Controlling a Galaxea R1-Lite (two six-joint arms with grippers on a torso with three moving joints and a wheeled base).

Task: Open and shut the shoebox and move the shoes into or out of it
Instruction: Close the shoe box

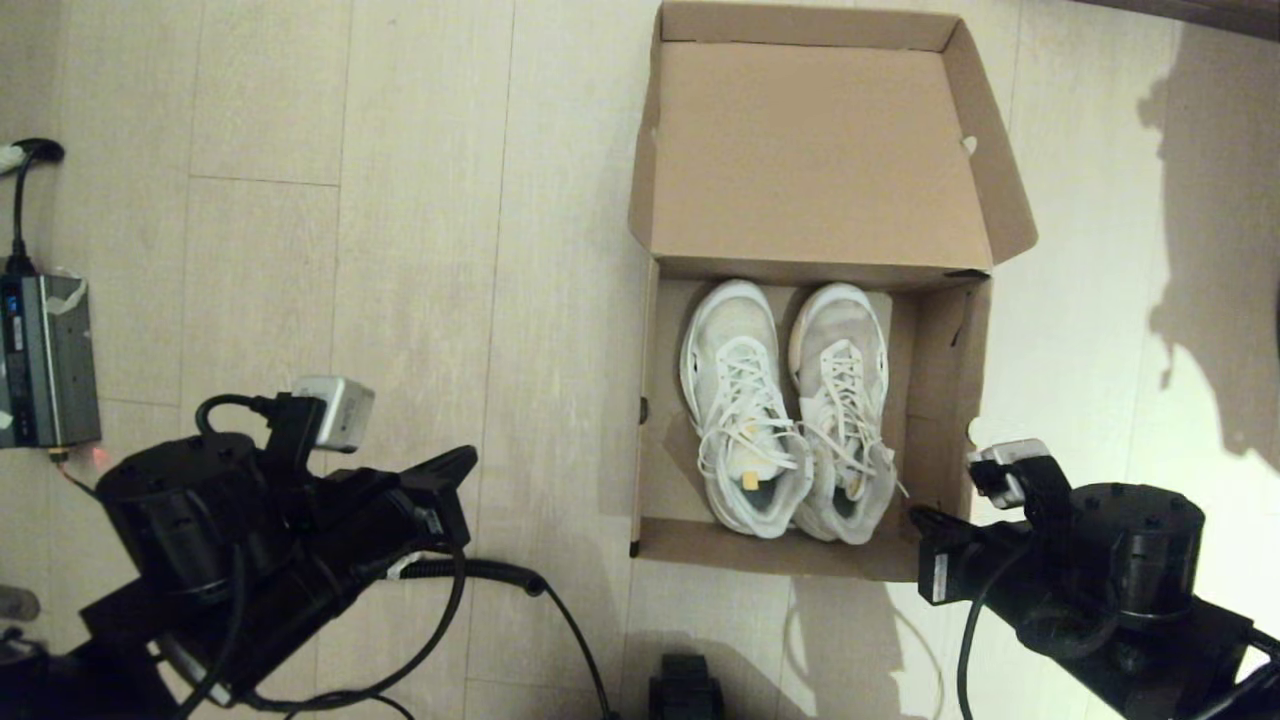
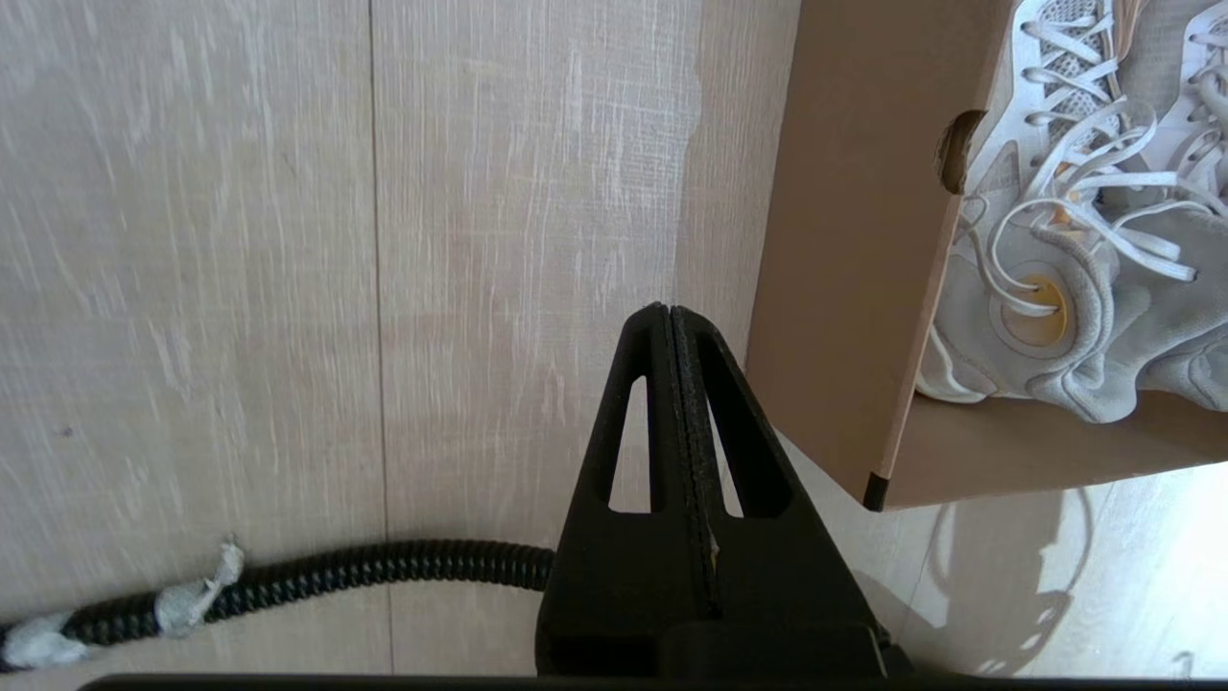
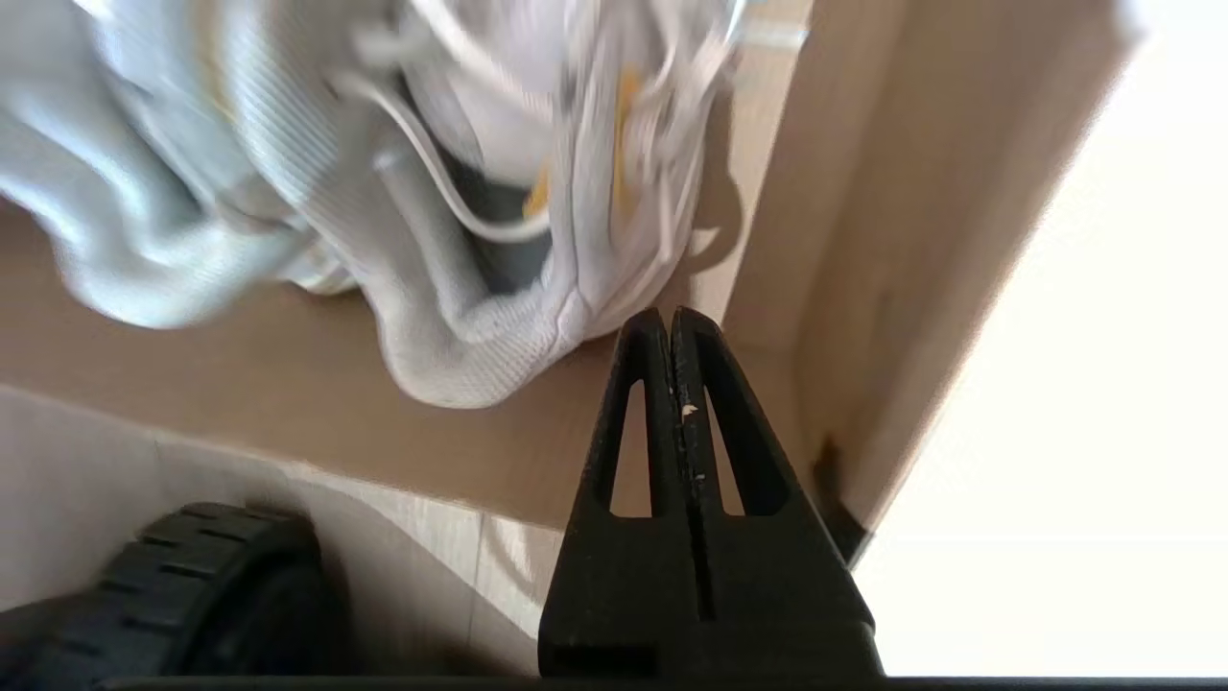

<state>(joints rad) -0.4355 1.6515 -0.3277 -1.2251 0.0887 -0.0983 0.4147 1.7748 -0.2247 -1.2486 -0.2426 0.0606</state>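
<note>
The open brown cardboard shoebox (image 1: 812, 150) holds the white mesh lace-up sneakers (image 1: 785, 405). At seven o'clock the left gripper (image 2: 669, 312), at four o'clock the right gripper (image 3: 669, 317); both jaws closed, empty.

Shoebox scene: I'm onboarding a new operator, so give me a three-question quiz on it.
1. True or false: the shoebox has its lid folded back, open.
2. Where are the white sneakers? A) on the floor beside the box B) side by side inside the box C) one in each gripper
3. Fill in: the left gripper and the right gripper both have their fingers ____.

Key: 1 true. 2 B. 3 shut, holding nothing; the left hangs over the wooden floor beside the box, the right at the box's near right corner.
</note>
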